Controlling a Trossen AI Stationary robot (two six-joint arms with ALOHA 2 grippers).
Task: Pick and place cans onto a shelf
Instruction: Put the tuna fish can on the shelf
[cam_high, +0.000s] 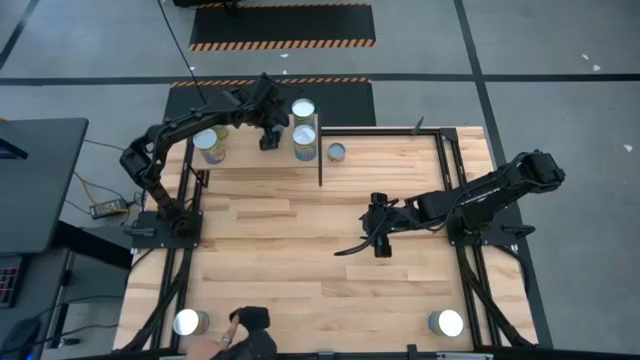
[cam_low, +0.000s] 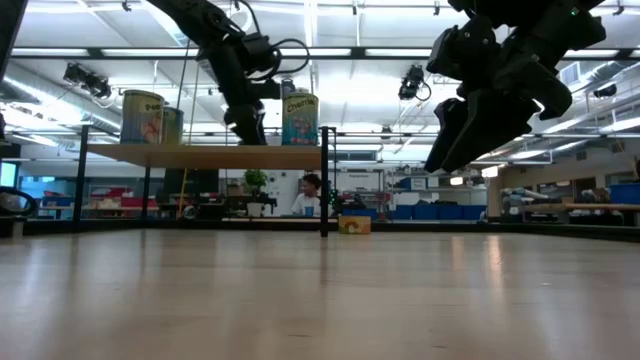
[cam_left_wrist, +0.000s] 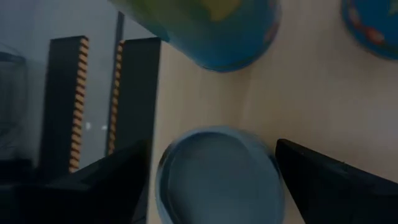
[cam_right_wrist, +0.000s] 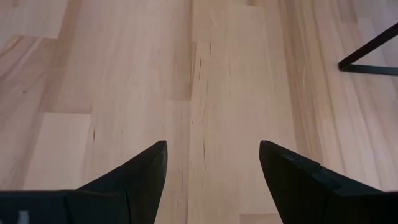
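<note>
The shelf, a light board on thin black legs, stands at the table's far left. My left gripper is over it, its two fingers on either side of one upright can with a silver top. Four more cans stand on the shelf. One can stands on the table just right of the shelf. Two cans stand at the table's near edge. My right gripper hangs open and empty above the table's middle. My left gripper has the can's round side between its two fingers, one finger on each side. The fingers come from above, pointing down. The can stands upright over the shelf board; its bottom is hidden by the can itself.
A person's gloved hand is at the table's near edge beside the left near can. Black frame rails run along the table's sides. A shelf leg stands at the shelf's right end. Bare wood lies under my right gripper.
</note>
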